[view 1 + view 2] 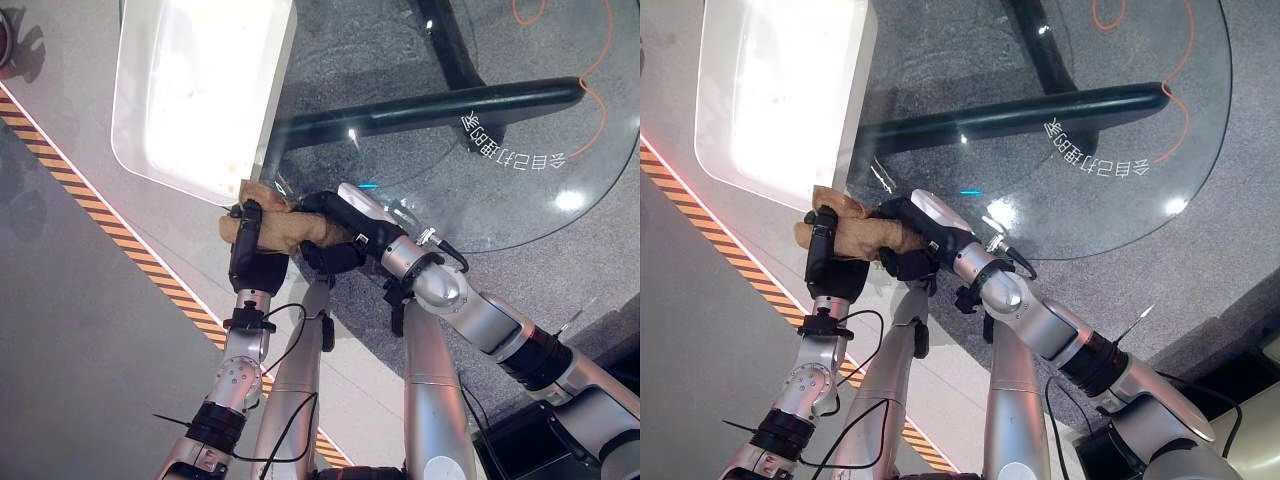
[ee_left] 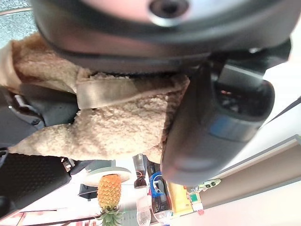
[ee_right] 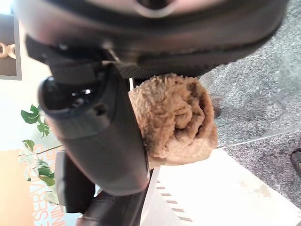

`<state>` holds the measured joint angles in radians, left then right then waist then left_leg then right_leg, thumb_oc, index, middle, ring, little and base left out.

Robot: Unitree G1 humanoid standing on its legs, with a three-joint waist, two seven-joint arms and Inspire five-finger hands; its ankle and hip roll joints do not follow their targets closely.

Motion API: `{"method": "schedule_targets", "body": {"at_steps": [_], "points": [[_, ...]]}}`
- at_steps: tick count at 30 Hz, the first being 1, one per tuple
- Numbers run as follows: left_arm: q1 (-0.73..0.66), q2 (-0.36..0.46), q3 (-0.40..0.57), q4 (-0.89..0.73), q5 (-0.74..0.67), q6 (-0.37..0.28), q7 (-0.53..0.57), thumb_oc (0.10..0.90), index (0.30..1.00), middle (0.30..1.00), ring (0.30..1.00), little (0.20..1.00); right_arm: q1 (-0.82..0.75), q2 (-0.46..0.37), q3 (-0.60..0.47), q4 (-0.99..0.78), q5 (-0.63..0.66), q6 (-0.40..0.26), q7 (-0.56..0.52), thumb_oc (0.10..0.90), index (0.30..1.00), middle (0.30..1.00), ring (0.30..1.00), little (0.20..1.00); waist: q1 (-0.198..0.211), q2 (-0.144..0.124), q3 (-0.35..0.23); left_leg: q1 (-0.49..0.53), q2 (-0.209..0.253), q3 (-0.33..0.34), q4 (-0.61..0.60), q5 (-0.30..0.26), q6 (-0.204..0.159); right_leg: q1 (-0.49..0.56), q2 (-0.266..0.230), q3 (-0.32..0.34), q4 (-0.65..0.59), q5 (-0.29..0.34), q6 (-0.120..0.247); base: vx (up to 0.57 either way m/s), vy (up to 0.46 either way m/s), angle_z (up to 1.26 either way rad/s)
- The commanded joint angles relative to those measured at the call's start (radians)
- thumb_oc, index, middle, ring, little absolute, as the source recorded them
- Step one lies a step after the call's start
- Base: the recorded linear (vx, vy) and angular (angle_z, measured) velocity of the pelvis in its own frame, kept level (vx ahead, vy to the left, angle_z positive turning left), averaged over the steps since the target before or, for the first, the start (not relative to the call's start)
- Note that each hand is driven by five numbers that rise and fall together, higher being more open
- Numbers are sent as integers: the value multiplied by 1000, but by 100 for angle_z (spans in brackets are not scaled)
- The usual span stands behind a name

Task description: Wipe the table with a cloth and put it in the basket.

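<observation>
Tan, nubbly fleece, bunched into a thick roll: the cloth (image 1: 285, 228) is held between both hands just at the near rim of the counter. The left hand (image 1: 255, 262) comes up from below with its dark fingers (image 1: 247, 228) curled over the cloth's left end; in the left wrist view the thumb presses into the woolly pile and a flat hem band crosses the bundle. The right hand (image 1: 345, 232) reaches in from the right, its fingers wrapped round the other end, so the two hands nearly meet across the roll. In the right wrist view the cloth (image 3: 175, 117) shows end-on as a tight spiral of looped fabric pinched beside the smooth, rounded thumb (image 3: 101, 136).

Below the hands the floor carries a diagonal stripe of orange and black hazard tape (image 1: 120, 232) along a pale band. Beyond the cloth lies the counter (image 1: 480, 200), a round sheet of clear glass through which grey speckled carpet and a black tubular base (image 1: 430, 110) show. A glossy white open tub with rounded corners (image 1: 195, 85) lies at the counter's far left part. An orange cable (image 1: 598, 90) curves farther off.
</observation>
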<state>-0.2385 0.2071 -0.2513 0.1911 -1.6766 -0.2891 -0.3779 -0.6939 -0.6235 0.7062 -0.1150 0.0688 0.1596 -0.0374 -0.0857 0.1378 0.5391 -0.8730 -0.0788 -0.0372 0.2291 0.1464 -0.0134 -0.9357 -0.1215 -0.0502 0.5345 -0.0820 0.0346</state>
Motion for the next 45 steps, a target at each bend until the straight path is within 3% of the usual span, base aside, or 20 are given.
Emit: {"method": "schedule_targets", "body": {"at_steps": [1,12,25,30,33,38,40,41,45], "points": [[-2,-7,15,-245,16,11,-145,100,300,300,300,200,7,6,-47,-3,13,-30,-70,800,900,900,900,900,24,22,-19,3,7,8,74,-69,-7,14,27,91,-160,120,53,0,0,0],[14,-8,54,-259,26,21,-126,100,300,300,300,200,63,6,-188,-75,7,-75,-171,800,900,900,900,900,14,13,-19,2,11,13,80,-77,-2,8,28,99,-152,125,60,0,0,0],[53,-16,130,-273,37,40,-127,100,300,300,300,200,192,70,-429,-225,135,-237,-121,800,900,900,900,900,-7,-1,-19,-5,27,27,84,-85,3,-6,25,101,-133,127,66,0,0,0],[62,-18,150,-277,39,27,-139,100,300,300,300,200,222,87,-464,-239,139,-253,-106,800,900,900,900,900,-13,-1,-19,-9,32,33,83,-84,3,-13,22,99,-129,127,67,1,2,-1],[66,-15,172,-282,66,-28,-172,100,300,300,300,200,235,88,-474,-229,147,-244,-90,800,900,900,900,900,-15,2,-19,-6,34,36,78,-83,1,-9,22,99,-136,126,66,2,12,-8],[57,13,225,-293,123,-212,-203,100,300,300,300,200,261,79,-475,-201,168,-198,-40,800,900,900,900,900,-21,14,-19,11,33,39,74,-81,-7,5,25,97,-138,116,63,12,42,-7],[48,23,253,-310,191,-297,-143,100,300,300,300,200,275,78,-465,-190,165,-156,-14,800,900,900,900,900,-24,22,-19,16,30,39,78,-81,-11,9,29,99,-135,110,59,22,67,-5],[49,22,253,-313,195,-297,-138,100,300,300,300,200,275,78,-465,-190,165,-156,-14,800,900,900,900,900,-25,22,-19,16,30,39,78,-81,-11,9,28,99,-135,109,59,29,97,-6],[4,100,315,-324,453,-403,127,100,300,300,300,200,295,52,-439,-157,172,-61,39,800,900,900,900,900,-34,45,-19,21,22,44,92,-77,-21,8,38,109,-112,91,49,33,113,-6]]}}
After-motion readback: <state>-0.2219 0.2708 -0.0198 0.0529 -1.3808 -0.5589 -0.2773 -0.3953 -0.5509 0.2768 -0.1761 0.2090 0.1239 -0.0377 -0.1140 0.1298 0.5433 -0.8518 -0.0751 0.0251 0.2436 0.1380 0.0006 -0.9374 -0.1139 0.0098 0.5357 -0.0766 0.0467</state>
